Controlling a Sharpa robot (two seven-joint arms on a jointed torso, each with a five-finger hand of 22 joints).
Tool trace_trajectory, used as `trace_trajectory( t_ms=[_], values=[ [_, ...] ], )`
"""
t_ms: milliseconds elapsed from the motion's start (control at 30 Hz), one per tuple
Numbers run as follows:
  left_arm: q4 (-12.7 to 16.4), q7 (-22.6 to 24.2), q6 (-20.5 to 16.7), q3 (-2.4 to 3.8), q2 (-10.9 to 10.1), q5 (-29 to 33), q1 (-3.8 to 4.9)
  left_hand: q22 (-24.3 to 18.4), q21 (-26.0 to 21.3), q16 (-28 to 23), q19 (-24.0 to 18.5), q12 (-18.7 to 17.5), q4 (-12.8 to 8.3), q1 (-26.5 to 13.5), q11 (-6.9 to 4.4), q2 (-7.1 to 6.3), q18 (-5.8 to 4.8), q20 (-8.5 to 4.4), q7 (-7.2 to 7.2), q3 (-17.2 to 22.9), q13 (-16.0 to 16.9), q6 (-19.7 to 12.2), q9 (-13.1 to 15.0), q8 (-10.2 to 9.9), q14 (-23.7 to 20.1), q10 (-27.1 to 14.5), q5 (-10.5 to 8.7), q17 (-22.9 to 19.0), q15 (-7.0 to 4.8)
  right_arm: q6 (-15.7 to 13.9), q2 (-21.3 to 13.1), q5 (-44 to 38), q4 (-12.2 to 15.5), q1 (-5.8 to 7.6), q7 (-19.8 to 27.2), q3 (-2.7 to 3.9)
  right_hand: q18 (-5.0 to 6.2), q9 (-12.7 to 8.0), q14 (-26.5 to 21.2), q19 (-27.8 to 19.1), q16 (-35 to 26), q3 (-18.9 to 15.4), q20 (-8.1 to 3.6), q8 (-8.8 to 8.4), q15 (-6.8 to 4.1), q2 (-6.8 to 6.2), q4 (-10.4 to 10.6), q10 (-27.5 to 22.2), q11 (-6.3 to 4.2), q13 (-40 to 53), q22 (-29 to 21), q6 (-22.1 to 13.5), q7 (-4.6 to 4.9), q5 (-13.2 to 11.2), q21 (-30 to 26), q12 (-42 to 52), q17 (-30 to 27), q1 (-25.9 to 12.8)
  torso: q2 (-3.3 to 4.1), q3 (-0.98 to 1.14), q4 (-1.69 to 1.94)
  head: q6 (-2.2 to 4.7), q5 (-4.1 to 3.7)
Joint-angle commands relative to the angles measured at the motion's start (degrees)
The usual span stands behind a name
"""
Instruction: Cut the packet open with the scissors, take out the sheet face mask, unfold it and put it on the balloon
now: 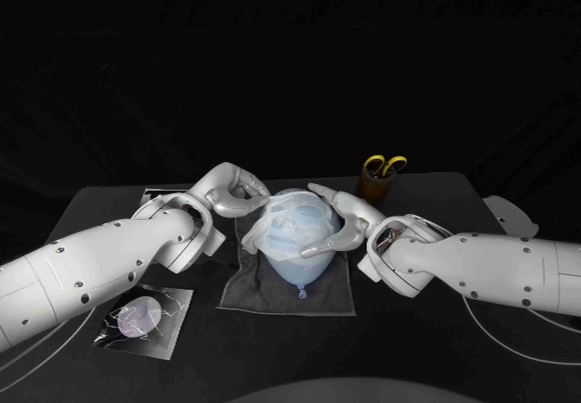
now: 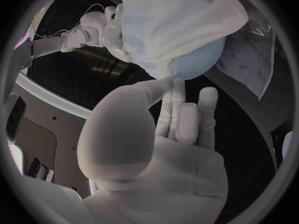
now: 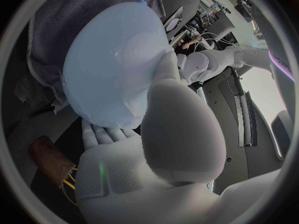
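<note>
Evidently the task is at its closing stage: the packet [image 1: 145, 317] lies at lower left of the head view, apparently emptied, and the scissors [image 1: 386, 166] stand in a brown cup [image 1: 378, 189] at upper right. The sheet mask [image 1: 290, 220] is draped, unfolded, over the balloon [image 1: 295, 264], which rests on a grey cloth [image 1: 260, 294] at centre frame. The left hand [image 1: 236, 197] has thumb and fingertips [image 2: 179, 84] clamped on the mask's edge. The right hand [image 1: 339, 225] has its fingers apart, cupping the balloon's side, thumb against it. Remaining, by judgement: smoothing and aligning the mask, then release.
</note>
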Motion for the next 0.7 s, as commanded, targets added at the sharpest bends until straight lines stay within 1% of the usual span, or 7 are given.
trace_trajectory(
  t_ms=[33,233,333,500,700],
  values=[
    [-0.32,1.28,-2.71,0.07,0.36,0.81,0.04,0.09,0.30,0.21,0.33,0.29,0.06,-0.65,-0.21,0.03,-0.50,0.10,-0.26,0.37,0.18,0.11,6.15,0.33,0.33,-0.41,0.19,0.08,-0.03,2.70,0.17,-0.23,0.05,-0.47,-1.05,-0.38,0.84,0.03,0.43,0.37,0.08,0.29,0.16,0.37,-0.09,0.05,-0.12,0.07,-0.03,0.02,-0.06,0.29,6.05,0.35,0.19,0.25,-0.09,0.67,0.03,0.03,-0.02,-0.02,0.05],
    [-1.58,1.15,-3.38,0.08,1.08,-0.04,0.04,0.26,0.54,0.09,0.37,0.72,-0.18,-1.02,-0.23,-0.06,-0.52,0.02,-0.27,1.21,0.63,-0.07,6.85,0.41,0.16,-0.74,0.17,-0.31,-0.06,2.73,0.22,-0.40,0.11,-0.48,-1.09,-0.38,0.84,0.03,0.43,0.37,0.08,0.29,0.16,0.37,-0.09,0.05,-0.12,0.07,-0.03,0.02,-0.06,0.29,6.05,0.35,0.19,0.25,-0.09,0.67,0.05,0.04,-0.07,-0.05,0.09],
    [-2.77,1.03,-3.36,0.09,1.59,-0.74,0.05,0.32,0.62,0.08,0.39,0.83,-0.23,-1.11,-0.21,-0.04,-0.53,0.00,-0.26,1.43,0.76,-0.16,7.05,0.41,0.20,-0.88,0.14,-0.26,-0.06,2.73,0.22,-0.46,0.15,-0.48,-1.12,-0.38,0.84,0.03,0.43,0.37,0.08,0.29,0.16,0.37,-0.09,0.05,-0.12,0.07,-0.03,0.02,-0.06,0.29,6.05,0.35,0.19,0.25,-0.09,0.67,0.01,0.06,-0.05,-0.13,0.03],
    [-4.50,0.58,-2.87,0.10,2.29,-1.96,0.06,0.24,0.67,0.04,0.28,0.99,-0.34,-1.22,-0.18,-0.02,-0.50,-0.04,-0.22,1.74,0.95,-0.34,7.36,0.39,0.14,-1.13,0.12,-0.41,-0.04,2.71,0.21,-0.60,0.18,-0.48,-1.24,-0.38,0.84,0.04,0.39,0.37,0.07,0.32,0.16,0.37,-0.09,0.05,-0.12,0.03,-0.03,0.00,-0.08,0.29,6.04,0.35,0.19,0.29,-0.12,0.72,0.02,0.07,-0.06,0.00,-0.01],
    [-5.73,-0.01,-1.88,0.11,2.86,-3.02,0.08,0.28,0.72,0.05,0.29,1.08,-0.37,-1.30,-0.13,-0.01,-0.51,-0.05,-0.19,1.88,1.06,-0.46,7.52,0.37,0.22,-1.28,0.10,-0.25,-0.02,2.69,0.22,-0.70,0.16,-0.48,-1.44,-0.38,0.84,0.03,0.37,0.39,0.06,0.55,0.16,0.37,-0.09,0.08,-0.12,-0.01,-0.03,-0.03,-0.09,0.25,6.02,0.36,0.19,0.35,-0.14,0.85,0.03,0.05,-0.02,-0.17,-0.02]
  ],
)
